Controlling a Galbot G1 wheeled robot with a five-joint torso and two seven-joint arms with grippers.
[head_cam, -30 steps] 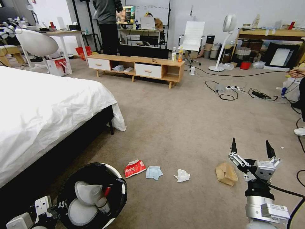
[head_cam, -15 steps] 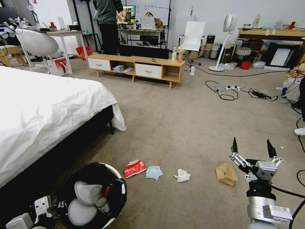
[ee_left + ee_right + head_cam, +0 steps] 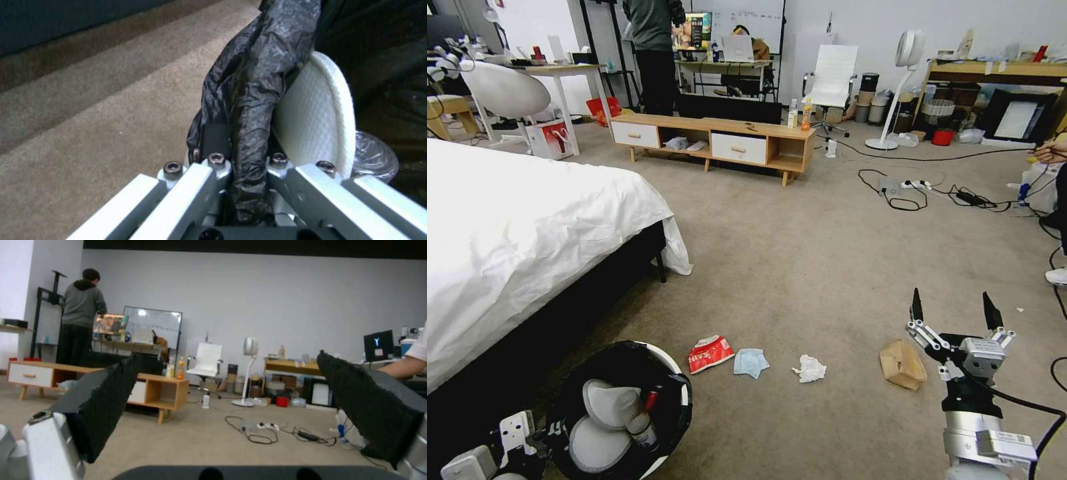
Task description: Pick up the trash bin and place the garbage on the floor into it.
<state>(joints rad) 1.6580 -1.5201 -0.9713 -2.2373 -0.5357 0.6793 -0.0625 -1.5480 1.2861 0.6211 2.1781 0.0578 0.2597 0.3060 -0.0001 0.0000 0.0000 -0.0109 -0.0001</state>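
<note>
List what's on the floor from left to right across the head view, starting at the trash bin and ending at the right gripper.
Trash bin, held at its rim by the left gripper → snack wrapper → face mask → tissue wad → paper bag → right gripper, open above the carpet.

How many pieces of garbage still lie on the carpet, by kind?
Snack wrapper: 1
Face mask: 1
Tissue wad: 1
Paper bag: 1
Total: 4
</note>
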